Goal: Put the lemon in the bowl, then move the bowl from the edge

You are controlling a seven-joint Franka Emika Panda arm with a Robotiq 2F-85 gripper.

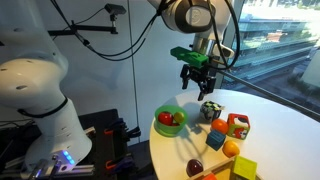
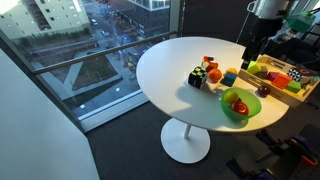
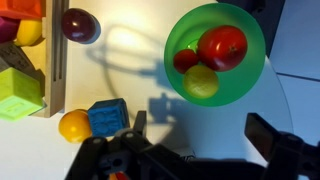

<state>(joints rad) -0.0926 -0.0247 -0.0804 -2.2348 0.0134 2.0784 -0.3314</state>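
The green bowl [image 3: 250,72] sits near the edge of the white round table in both exterior views [image 1: 160,129] [image 2: 228,113]. In the wrist view the yellow lemon [image 3: 201,82] lies inside it, next to a red apple [image 3: 223,47] and a smaller red fruit [image 3: 185,60]. My gripper [image 3: 200,135] is open and empty. It hangs above the table just beside the bowl, apart from it, and shows in both exterior views [image 1: 197,88] [image 2: 252,53].
An orange ball [image 3: 75,126] and a blue block [image 3: 108,117] lie on the table, well below the gripper. A wooden tray [image 3: 56,60] holds a yellow-green cube [image 3: 18,95] and other toys, with a dark plum [image 3: 80,25] next to it. The table edge [image 2: 215,128] is close to the bowl.
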